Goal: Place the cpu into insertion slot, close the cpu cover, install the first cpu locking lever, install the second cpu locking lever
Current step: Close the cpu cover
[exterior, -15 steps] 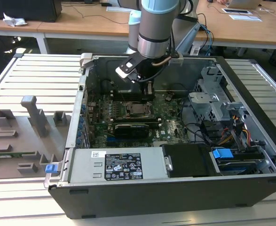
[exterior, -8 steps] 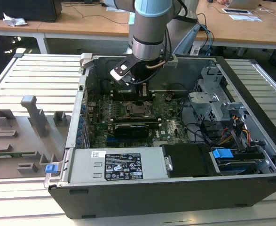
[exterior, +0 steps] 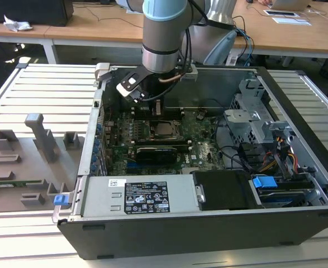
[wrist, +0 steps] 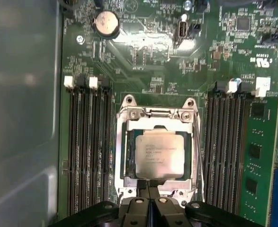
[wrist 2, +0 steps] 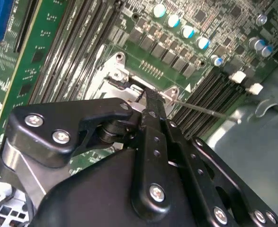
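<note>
On the bench (exterior: 41,89), toward its edge on the exterior view's left, a grey fixture plate (exterior: 41,173) with moulded holders is seen. Just beside it an open computer case (exterior: 208,223) is laid flat, with the motherboard (exterior: 203,151) exposed on its floor. The arm is lowered into the case near its far wall, and the gripper (exterior: 158,109) is held just above the board.

In the first wrist view, black memory slots (wrist: 86,151) are seen along both sides of the socket. The cpu (wrist: 160,153) is seated in the insertion slot (wrist: 130,163) at the middle of the board, its grey metal top facing up. The cpu cover (wrist: 121,156) is folded down flat around it.

The gripper (wrist: 148,189) is seen with its fingers pressed together and nothing pinched between them. The tips are set at the cover's edge and appear to touch it, though contact cannot be confirmed. In the second wrist view, a thin wire lever (wrist 2: 210,111) is seen reaching out from the socket's corner beside the gripper (wrist 2: 147,101). On the socket's other side, a green memory module (wrist: 257,156) is seated.
</note>
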Available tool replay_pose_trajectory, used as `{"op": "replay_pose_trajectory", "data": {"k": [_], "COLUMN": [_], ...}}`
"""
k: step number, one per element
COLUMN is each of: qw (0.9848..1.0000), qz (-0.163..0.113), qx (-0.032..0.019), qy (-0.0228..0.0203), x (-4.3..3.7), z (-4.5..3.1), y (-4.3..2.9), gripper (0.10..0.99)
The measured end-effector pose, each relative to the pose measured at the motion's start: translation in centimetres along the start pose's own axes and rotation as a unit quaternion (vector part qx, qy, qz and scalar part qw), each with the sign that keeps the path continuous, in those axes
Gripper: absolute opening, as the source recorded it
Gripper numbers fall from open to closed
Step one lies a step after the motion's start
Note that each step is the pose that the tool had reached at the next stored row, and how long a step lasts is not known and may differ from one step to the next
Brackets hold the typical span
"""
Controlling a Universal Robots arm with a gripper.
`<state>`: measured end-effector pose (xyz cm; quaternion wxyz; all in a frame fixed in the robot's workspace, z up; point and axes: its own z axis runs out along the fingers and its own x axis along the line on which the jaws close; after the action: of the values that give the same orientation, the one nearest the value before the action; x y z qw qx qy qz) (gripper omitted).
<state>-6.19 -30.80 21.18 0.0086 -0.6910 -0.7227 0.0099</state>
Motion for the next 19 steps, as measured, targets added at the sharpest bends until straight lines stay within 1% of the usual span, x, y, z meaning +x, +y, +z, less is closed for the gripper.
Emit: {"op": "replay_pose_trajectory", "data": {"k": [2, 4, 10, 16, 19], "qw": [1.0, 1.0, 1.0, 1.0, 1.0], "qz": [0.0, 0.0, -0.005, -0.006, -0.006], "qx": [0.0001, 0.0, 0.0001, 0.0, 0.0001], "qy": [-0.0001, 0.0, -0.0002, -0.0002, -0.0002], "x": [0.01, 0.02, 0.02, 0.0, -0.05], "z": [0.19, 0.32, 0.45, 0.65, 0.59], "y": [-0.28, -0.42, -0.36, 0.0, 1.01], "gripper": [0.106, 0.106, 0.106, 0.106, 0.106]}}
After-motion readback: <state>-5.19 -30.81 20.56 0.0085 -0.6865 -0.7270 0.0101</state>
